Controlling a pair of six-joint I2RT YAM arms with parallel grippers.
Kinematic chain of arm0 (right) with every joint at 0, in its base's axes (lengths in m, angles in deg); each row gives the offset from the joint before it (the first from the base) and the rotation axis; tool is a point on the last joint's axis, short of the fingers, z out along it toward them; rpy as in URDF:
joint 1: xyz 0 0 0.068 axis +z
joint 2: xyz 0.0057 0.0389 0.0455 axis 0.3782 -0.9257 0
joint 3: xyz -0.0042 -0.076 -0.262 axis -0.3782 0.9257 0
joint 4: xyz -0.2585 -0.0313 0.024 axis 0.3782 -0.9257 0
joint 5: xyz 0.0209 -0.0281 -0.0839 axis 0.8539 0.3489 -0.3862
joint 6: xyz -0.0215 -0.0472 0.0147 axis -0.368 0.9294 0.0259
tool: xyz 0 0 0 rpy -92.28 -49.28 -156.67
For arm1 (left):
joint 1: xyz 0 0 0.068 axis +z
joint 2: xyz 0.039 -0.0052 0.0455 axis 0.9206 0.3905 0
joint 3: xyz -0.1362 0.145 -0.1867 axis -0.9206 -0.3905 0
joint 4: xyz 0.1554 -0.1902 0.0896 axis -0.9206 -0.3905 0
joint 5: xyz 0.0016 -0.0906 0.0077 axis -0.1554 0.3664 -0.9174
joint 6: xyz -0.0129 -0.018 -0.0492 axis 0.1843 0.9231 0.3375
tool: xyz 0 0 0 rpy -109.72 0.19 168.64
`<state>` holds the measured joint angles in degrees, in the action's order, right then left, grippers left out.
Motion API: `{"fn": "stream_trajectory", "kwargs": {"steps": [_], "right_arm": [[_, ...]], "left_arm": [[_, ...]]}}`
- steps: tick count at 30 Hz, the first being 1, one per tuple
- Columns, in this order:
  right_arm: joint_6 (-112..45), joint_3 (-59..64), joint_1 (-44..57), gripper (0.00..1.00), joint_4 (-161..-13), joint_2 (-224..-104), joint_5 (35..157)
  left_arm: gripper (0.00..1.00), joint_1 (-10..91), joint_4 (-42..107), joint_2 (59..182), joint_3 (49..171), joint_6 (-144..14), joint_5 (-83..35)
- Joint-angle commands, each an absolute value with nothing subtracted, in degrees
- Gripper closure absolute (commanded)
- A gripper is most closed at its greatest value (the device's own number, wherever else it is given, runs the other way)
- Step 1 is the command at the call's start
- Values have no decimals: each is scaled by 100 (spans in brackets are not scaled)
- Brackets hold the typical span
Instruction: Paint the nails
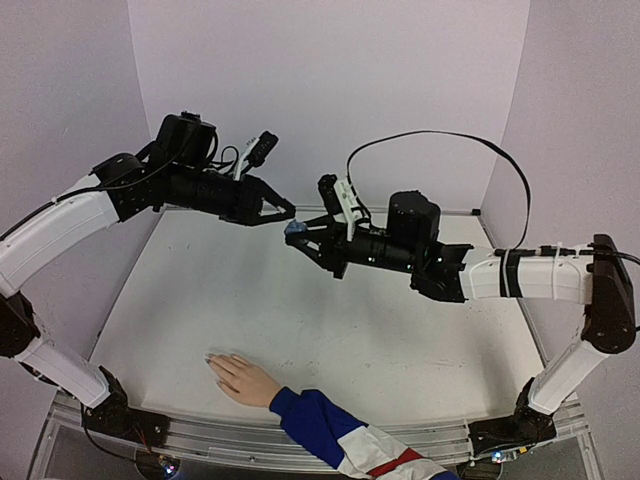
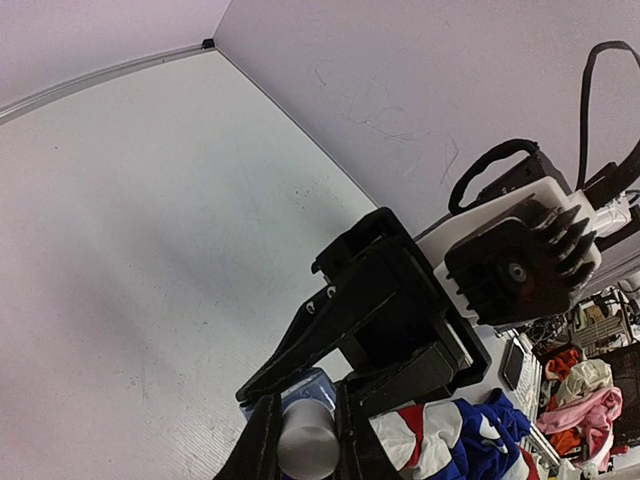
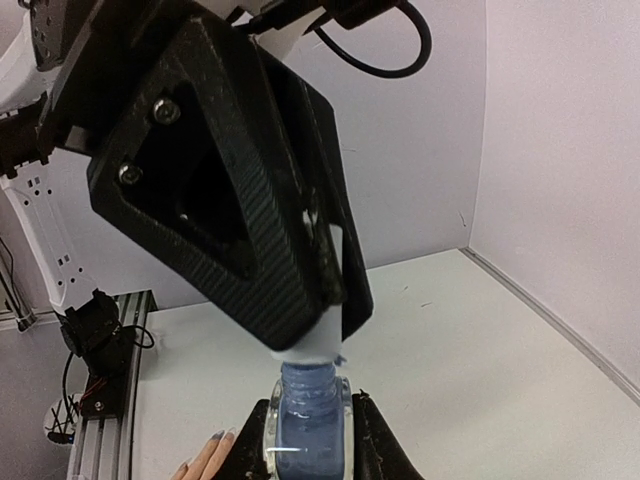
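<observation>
Between the fingers of the right gripper: small blue bottle, clamped around its body. Its base is cut off by the lower edge of the right wrist view.

Just beyond, at the bottle's neck: white cap, pinched tight in the left gripper. The dark jaws hide most of the cap, so it cannot be told whether cap and bottle are joined or parted.

Both grippers: meeting tip to tip, held well above the table.

Far below them, toward the arm bases: pale hand, lying flat on the table. Its blue, white and red sleeve is partly cut off at the frame edge.

The nails: tiny, at the fingertips, well apart from both grippers, too small to judge any paint.
</observation>
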<state>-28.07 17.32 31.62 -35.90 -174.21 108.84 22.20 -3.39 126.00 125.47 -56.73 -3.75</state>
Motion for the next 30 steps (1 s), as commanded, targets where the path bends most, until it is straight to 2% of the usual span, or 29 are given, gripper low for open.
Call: {"fn": "stream_trajectory", "kwargs": {"steps": [1, 8, 16, 21, 30], "right_arm": [[-2775, 1351, 3213, 100, -3043, -17387, 10853], [-2790, 1194, 3228, 100, -3086, -17475, 10315], [-2011, 573, 3711, 100, -3114, -18093, 7160], [-1341, 261, 3939, 100, -2402, -18665, 5823], [-857, -349, 4133, 100, -1461, -19283, 5100]], "left_arm": [[100, 2171, -278, 12640, 12509, -5843, -544], [100, 2158, -407, 12637, 12554, -5874, -879], [100, 2149, -1629, 13234, 13240, -5660, -2365], [100, 2149, -1944, 13566, 13430, -5361, -2721], [100, 2158, -1957, 13875, 13363, -4798, -2923]]}}
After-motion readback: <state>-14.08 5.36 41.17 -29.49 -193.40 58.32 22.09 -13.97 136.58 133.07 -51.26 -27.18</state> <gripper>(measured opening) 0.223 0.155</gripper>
